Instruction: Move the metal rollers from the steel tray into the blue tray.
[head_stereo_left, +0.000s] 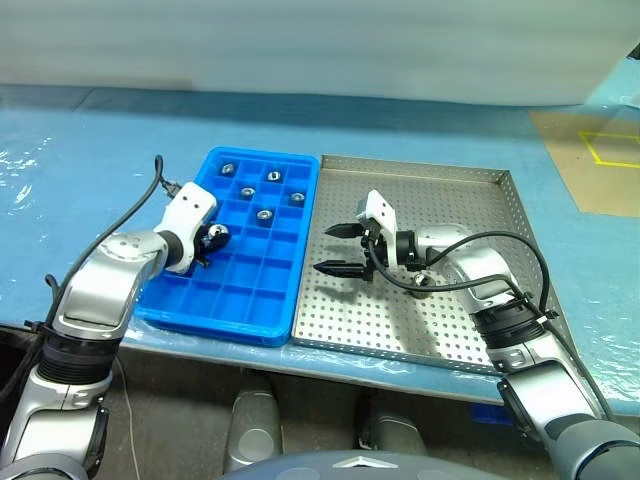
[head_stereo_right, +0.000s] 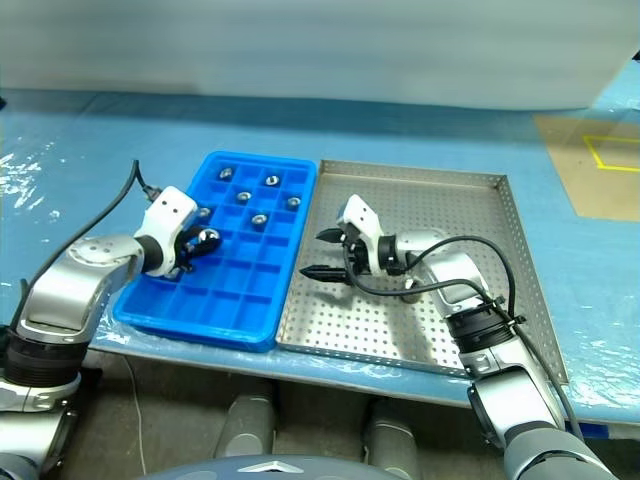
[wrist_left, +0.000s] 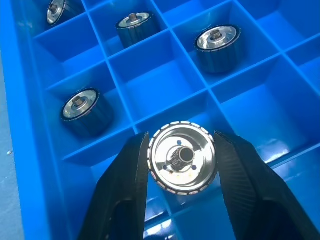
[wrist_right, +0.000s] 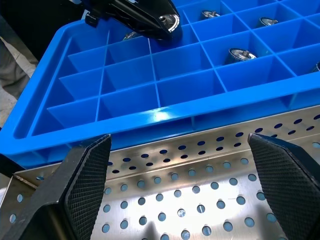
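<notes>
Holding one metal roller (wrist_left: 182, 157) between its fingers, left tool (head_stereo_left: 209, 239) hangs over the blue tray (head_stereo_left: 280, 300) near several rollers (head_stereo_left: 264, 215) already in compartments, while right tool (head_stereo_left: 341, 248) gapes wide, empty, over steel tray (head_stereo_left: 440, 190) on bench (head_stereo_left: 90, 150).

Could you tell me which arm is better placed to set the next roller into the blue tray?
Left: the left gripper already holds a roller above the blue tray; the right gripper is open.
</notes>
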